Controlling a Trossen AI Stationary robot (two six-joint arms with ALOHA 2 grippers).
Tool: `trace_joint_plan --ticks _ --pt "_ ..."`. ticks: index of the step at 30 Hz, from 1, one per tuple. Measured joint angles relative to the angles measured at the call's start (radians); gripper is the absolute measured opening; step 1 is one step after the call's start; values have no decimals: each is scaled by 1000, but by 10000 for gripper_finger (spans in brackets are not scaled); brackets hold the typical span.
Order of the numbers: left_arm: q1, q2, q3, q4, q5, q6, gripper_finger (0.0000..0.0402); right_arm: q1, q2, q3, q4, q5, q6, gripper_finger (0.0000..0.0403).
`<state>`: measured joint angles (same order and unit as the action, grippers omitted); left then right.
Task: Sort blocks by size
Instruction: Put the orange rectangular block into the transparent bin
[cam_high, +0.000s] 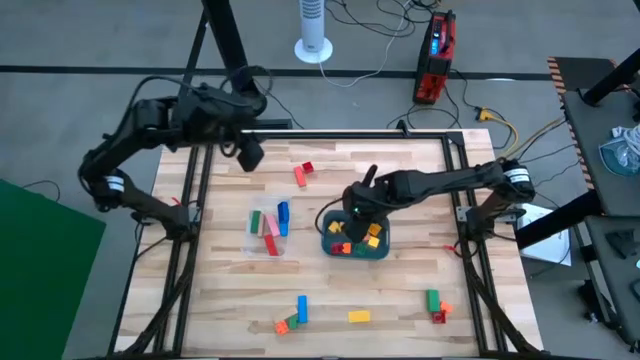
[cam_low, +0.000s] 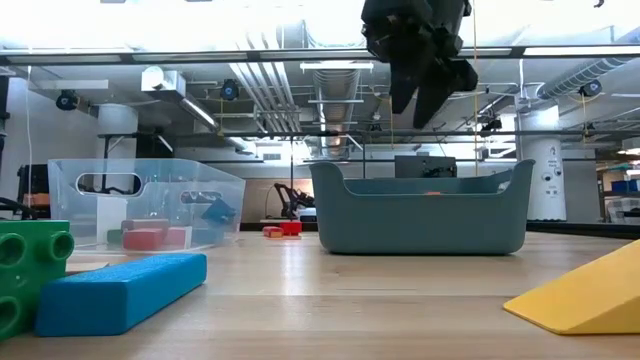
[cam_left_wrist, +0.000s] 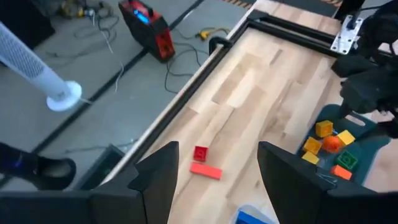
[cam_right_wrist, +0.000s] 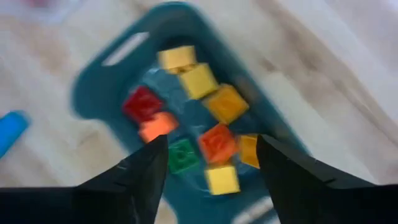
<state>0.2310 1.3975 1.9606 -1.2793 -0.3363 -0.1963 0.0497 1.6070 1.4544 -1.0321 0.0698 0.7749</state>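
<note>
Hovering my right claw (cam_right_wrist: 211, 180) above the teal tray (cam_high: 383, 251), I see its fingers spread and empty. Short cube blocks (cam_right_wrist: 217, 142) sit inside the tray, longer bars (cam_high: 271, 226) in the clear container (cam_high: 252, 240). My left claw (cam_high: 250, 155) waits released over the counter's (cam_high: 400, 170) far edge.

Short cubes (cam_right_wrist: 199, 81) heaped in teal tray (cam_high: 383, 250), longer bars (cam_high: 272, 222) in clear container (cam_low: 70, 185), others scattered on table (cam_high: 400, 180)
</note>
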Motion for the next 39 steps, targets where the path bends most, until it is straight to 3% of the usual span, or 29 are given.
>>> trace_joint_plan --ticks 6,15,23,32,39 --pt "1 55 0 -47 13 -107 205 53 -71 0 -218 256 218 252" --pt "22 224 0 -85 176 -186 205 85 -297 0 -211 399 260 224" --pt "67 399 -38 21 236 -214 205 88 -371 0 -155 414 201 189" --pt "166 465 -277 172 298 -374 205 132 -360 -2 -163 413 165 152" --pt "258 475 -413 296 303 -398 205 130 -359 -3 -164 447 88 140"
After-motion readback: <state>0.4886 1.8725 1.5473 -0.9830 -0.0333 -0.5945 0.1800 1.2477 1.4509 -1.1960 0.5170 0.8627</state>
